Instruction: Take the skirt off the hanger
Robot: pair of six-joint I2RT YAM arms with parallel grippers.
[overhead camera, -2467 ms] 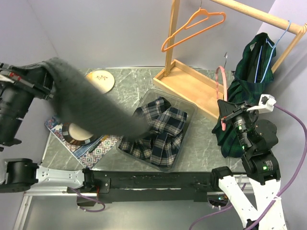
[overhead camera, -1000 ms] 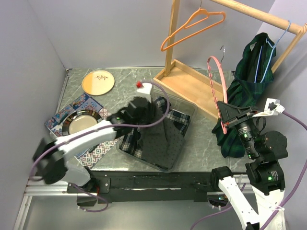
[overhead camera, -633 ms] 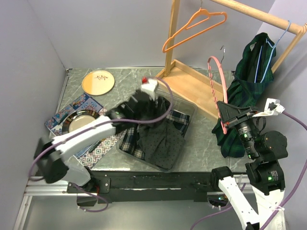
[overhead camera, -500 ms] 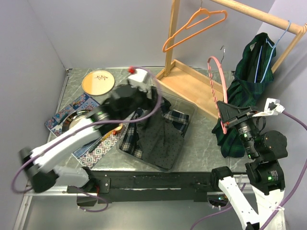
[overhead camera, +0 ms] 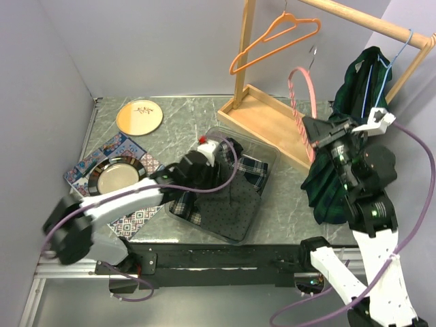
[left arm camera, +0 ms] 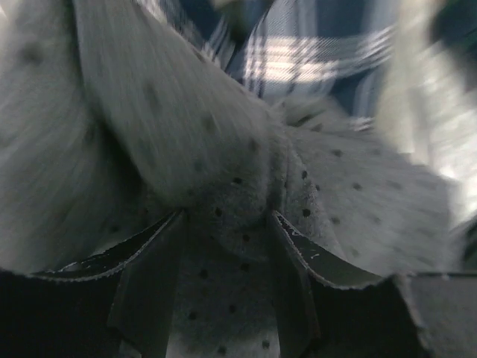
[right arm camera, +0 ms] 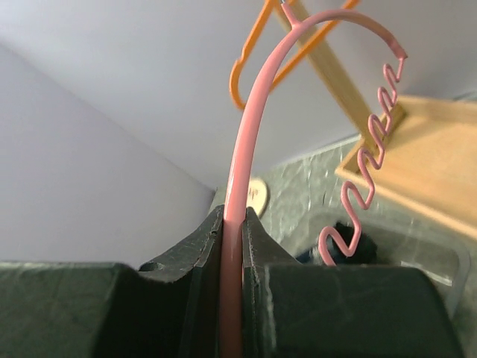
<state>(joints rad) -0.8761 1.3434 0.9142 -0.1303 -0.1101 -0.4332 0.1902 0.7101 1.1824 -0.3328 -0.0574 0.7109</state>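
Observation:
A grey dotted skirt (overhead camera: 231, 211) lies in the clear bin (overhead camera: 271, 161), on top of plaid cloth. My left gripper (overhead camera: 221, 180) is pressed down into it. In the left wrist view its jaws stand apart, gripper (left arm camera: 227, 224) open, with a fold of the skirt (left arm camera: 186, 149) bulging between the fingers (left arm camera: 149, 283). The bare pink hanger (overhead camera: 300, 88) is held up beside the wooden rack. My right gripper (overhead camera: 315, 139) is shut on the hanger's lower stretch. The right wrist view shows the gripper (right arm camera: 232, 216) clamped on the pink hanger (right arm camera: 246, 127).
A wooden rack (overhead camera: 242, 61) carries an orange hanger (overhead camera: 272, 37) and a blue hanger (overhead camera: 379, 82) with a dark green plaid garment (overhead camera: 347, 119). Plaid cloth (overhead camera: 251, 167) fills the bin's far side. A wooden plate (overhead camera: 139, 117) and a metal dish (overhead camera: 117, 176) lie at the left.
The left gripper let go of the grey skirt over the bin, swung up, then came back down onto it. The right arm raised the pink hanger toward the rack.

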